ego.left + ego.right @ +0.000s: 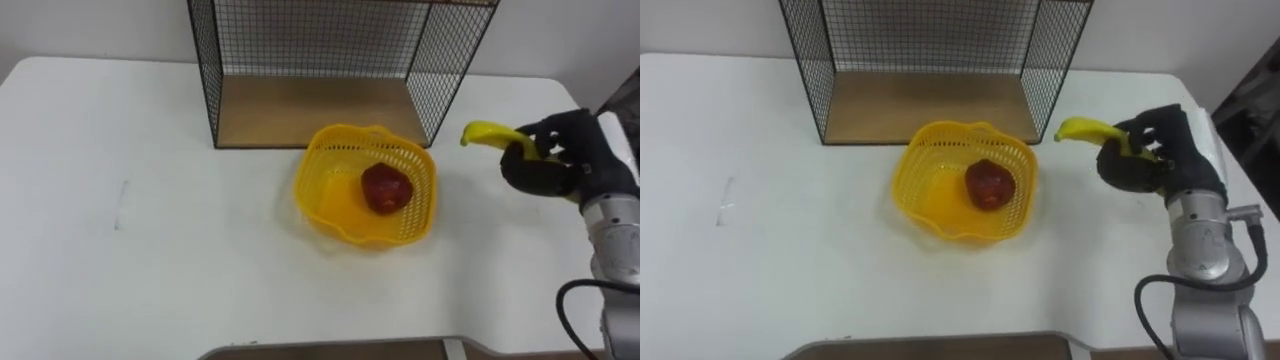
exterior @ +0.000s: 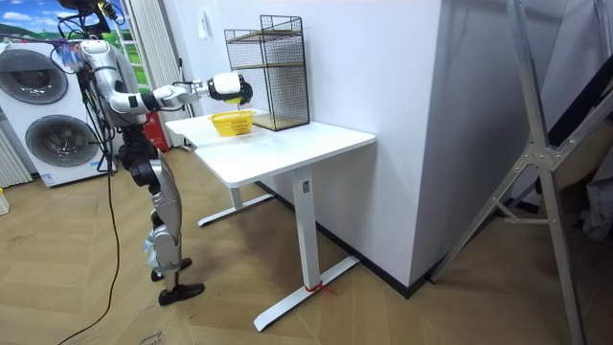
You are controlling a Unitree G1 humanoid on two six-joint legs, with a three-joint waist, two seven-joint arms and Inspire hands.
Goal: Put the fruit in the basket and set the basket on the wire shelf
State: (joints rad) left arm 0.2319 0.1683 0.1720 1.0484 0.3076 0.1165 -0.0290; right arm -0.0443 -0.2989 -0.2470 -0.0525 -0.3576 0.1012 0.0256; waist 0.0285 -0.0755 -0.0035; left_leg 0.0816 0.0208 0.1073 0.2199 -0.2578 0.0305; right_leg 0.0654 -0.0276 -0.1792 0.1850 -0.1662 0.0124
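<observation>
A yellow plastic basket (image 1: 330, 205) (image 1: 930, 205) sits on the white table (image 1: 150, 230) just in front of the wire shelf (image 1: 320, 60) (image 1: 930, 50). A red fruit (image 1: 386, 188) (image 1: 989, 184) lies inside the basket. To the basket's right, my right hand (image 1: 550, 155) (image 1: 1150, 150) is raised above the table with its fingers curled round a yellow banana (image 1: 490, 133) (image 1: 1087, 129), whose free end points left toward the basket. In the room view I stand at the table's end with the right hand (image 2: 230, 86) held up beside the basket (image 2: 232, 122).
The wire shelf has a black mesh frame and a wooden bottom board (image 1: 310, 110), open toward me. The table's near edge (image 1: 330, 350) runs along the bottom. Washing machines (image 2: 48, 115) stand behind me in the room view.
</observation>
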